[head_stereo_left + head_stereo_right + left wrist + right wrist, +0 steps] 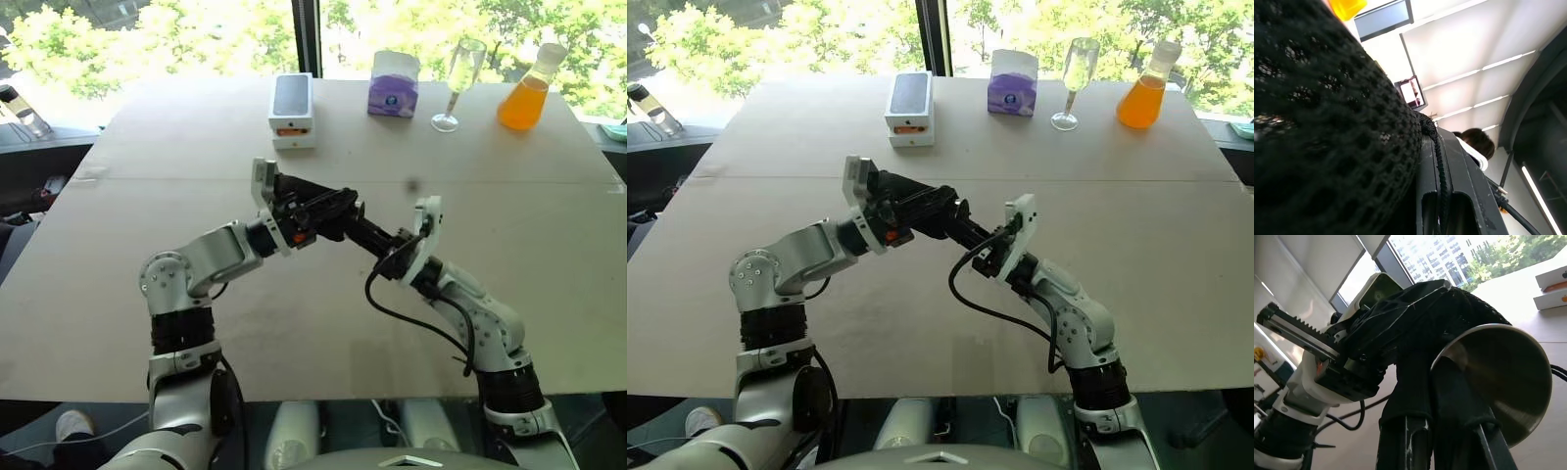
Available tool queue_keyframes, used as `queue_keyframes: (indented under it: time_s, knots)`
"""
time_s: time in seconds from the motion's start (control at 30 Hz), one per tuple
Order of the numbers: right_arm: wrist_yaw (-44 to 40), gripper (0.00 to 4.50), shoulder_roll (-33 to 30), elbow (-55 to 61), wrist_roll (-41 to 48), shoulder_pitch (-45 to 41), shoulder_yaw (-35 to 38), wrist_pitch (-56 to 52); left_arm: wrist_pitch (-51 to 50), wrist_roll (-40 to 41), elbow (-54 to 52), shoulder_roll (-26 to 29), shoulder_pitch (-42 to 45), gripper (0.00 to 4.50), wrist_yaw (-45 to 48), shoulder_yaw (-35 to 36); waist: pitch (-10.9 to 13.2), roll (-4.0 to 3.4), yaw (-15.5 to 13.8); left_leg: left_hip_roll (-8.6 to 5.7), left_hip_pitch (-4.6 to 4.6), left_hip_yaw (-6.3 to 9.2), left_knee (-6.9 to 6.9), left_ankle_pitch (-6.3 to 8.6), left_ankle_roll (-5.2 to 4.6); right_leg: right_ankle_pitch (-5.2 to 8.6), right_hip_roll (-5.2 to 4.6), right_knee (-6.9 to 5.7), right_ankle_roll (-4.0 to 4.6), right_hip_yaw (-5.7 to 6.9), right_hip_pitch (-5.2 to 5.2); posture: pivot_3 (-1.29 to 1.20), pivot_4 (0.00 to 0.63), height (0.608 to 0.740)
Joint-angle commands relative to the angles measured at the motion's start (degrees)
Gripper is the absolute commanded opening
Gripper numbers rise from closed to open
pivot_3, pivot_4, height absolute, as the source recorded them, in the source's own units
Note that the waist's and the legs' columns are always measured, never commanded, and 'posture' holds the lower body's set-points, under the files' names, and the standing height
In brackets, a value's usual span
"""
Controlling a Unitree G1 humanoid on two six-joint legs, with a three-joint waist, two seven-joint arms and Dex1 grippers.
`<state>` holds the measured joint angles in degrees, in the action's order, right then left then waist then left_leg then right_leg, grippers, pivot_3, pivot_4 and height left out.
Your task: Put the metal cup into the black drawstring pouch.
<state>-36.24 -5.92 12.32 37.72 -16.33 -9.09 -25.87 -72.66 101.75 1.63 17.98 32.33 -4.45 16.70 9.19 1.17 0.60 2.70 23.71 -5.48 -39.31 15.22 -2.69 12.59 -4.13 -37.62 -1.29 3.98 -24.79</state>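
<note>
A: Where's the metal cup?

B: Rim poking from the black drawstring pouch, mid-air before the white box. Left gripper pinches the pouch; right gripper clamps the cup's rim.

A: Risk?

B: Likely snagged mesh; the cup slips out.

Cup partly in pouch, held above table btw both arms.

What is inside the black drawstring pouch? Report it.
The metal cup sits partly in the black drawstring pouch: its round steel rim shows past the mesh. Its base and anything deeper are covered by fabric. The left gripper pinches the pouch and the right gripper pinches the cup's rim.
</note>
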Motion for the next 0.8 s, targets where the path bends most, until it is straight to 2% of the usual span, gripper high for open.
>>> queue_keyframes:
  time_s: [0.03, 0.3, 0.6, 0.73, 0.8]
  knots:
    - [-2.13, 0.03, -0.02, -1.54, -5.04, -1.01, -4.27, 2.95, 0.30, 4.75, -4.46, 0.98, 0.89, 0.00, 0.89, -4.68, 0.00, 0.00, 0.00, 0.00, 0.00, 0.00, 0.00, 0.00, 0.00, 0.00, 0.01, 0.00, 0.00, 0.00, 0.00, 0.00, 0.150, 0.737]
    - [-8.31, 0.03, -6.07, -7.94, -24.48, -4.97, -11.92, 21.95, 0.62, 5.34, -6.37, 5.05, 1.97, 0.00, 4.21, -9.77, 0.00, 0.00, 0.04, -0.08, -0.03, -0.06, 0.00, -0.01, 0.01, 0.00, -0.01, 0.01, 0.00, 0.08, -0.01, 0.00, 0.150, 0.737]
    - [-10.71, 0.03, -12.26, -20.28, -43.67, -14.21, -17.19, 47.13, -2.90, -0.23, -6.43, 9.52, 2.23, 0.00, 12.71, -13.91, 0.04, 0.01, 0.16, -0.10, -0.06, -0.10, -0.01, -0.03, 0.05, 0.01, 0.00, 0.01, -0.01, 0.13, 0.00, 0.00, 0.150, 0.737]
    - [-11.86, 0.03, -11.50, -23.28, -40.42, -14.89, -15.18, 46.53, -2.67, -4.06, -7.13, 10.38, 2.28, 0.00, 15.96, -14.35, 0.04, 0.02, 0.06, -0.05, -0.06, -0.07, 0.00, -0.06, 0.10, 0.01, 0.01, 0.02, 0.00, 0.15, 0.00, 0.00, 0.150, 0.737]
    - [-13.51, 0.03, -9.73, -20.97, -32.27, -13.38, -12.16, 39.17, -2.65, -4.58, -7.39, 10.99, 1.73, 0.00, 16.96, -14.05, 0.05, 0.02, 0.08, -0.02, -0.03, -0.07, 0.00, -0.06, 0.11, 0.01, 0.00, 0.03, 0.00, 0.17, 0.01, 0.00, 0.150, 0.737]
